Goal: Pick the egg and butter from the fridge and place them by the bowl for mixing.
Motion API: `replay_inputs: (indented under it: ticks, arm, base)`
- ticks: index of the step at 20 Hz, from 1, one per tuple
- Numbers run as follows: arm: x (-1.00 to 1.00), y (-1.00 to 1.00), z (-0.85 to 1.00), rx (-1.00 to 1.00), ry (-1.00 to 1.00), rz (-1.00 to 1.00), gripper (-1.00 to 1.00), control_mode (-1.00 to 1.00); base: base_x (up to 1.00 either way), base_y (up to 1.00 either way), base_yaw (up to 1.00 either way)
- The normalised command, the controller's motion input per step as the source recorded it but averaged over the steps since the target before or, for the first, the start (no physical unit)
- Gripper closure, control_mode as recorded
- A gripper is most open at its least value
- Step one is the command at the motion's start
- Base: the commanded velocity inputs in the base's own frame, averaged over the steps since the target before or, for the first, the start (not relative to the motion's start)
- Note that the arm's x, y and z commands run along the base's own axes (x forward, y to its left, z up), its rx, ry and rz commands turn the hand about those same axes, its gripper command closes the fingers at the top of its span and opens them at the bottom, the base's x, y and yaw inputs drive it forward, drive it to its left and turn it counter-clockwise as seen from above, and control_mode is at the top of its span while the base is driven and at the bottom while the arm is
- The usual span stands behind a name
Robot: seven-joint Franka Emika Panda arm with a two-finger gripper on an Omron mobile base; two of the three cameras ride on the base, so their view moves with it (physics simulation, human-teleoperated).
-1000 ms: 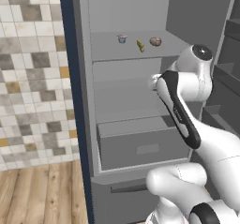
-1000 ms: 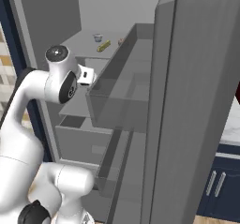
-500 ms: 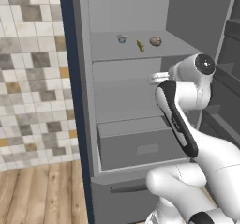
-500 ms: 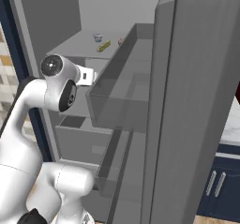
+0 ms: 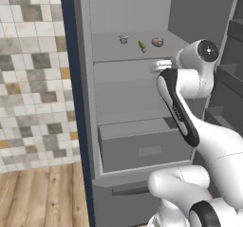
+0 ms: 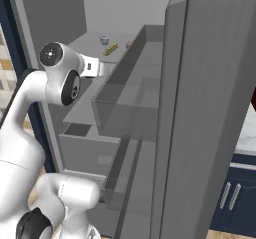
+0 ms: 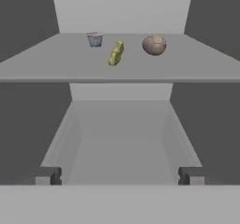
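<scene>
In the hand view the tool's (image 7: 120,176) tips sit spread wide and empty at the lower edge. Above them, upper centre on the fridge (image 5: 133,107) shelf, the butter (image 7: 116,53) lies lengthwise, seemingly slightly angled; the egg (image 7: 154,45) sits just right of it.

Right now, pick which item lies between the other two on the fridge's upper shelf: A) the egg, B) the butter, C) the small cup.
B: the butter lies on the shelf between the small cup and the egg.
</scene>
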Motion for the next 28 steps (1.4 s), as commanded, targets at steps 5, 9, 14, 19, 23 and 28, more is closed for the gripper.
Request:
replay_inputs:
  ticks: [5, 9, 14, 19, 23, 28]
  arm:
    - [0.00, 0.02, 0.52, 0.00, -0.03, 0.00, -1.00, -1.00]
    - [0.21, 0.12, 0.31, 0.00, -0.02, 0.00, -1.00, -1.00]
    - [0.44, 0.18, -0.08, 0.00, -0.25, 0.00, -1.00, -1.00]
    - [0.61, 0.09, -0.01, 0.00, 0.06, 0.00, -1.00, -1.00]
    - [0.59, 0.05, 0.00, 0.00, 0.16, 0.00, -1.00, -1.00]
    - [0.42, 0.00, -0.04, 0.00, 0.04, 0.00, -1.00, -1.00]
  base:
    - [0.00, 0.00, 0.00]
    - [0.00, 0.00, 0.00]
    - [0.00, 0.00, 0.00]
    - [0.00, 0.00, 0.00]
    - [0.00, 0.00, 0.00]
    - [0.00, 0.00, 0.00]
